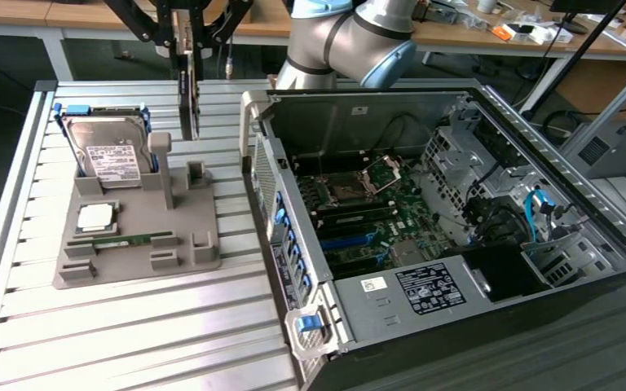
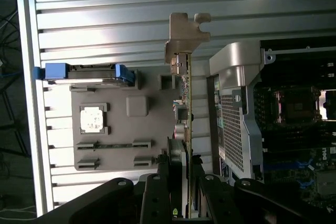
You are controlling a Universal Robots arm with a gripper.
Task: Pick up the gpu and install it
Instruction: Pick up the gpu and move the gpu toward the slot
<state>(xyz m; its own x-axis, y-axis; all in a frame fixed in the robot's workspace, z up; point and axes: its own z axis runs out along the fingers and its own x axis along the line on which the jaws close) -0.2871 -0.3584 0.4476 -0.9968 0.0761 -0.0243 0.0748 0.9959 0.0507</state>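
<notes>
Presently the gripper (image 1: 188, 50) pinches the gpu (image 1: 190, 102) upright, edge-on, between the grey tray (image 1: 128, 267) and the open case (image 1: 257, 155). Its fingers (image 2: 157, 195) hide the card's gripped end.

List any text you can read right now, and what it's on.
Part inside the open case: "DELL".
Hard drive, white label: print too small to read.
Computer case, black label: print too small to read.
White sticker beside it: too small to read.
</notes>
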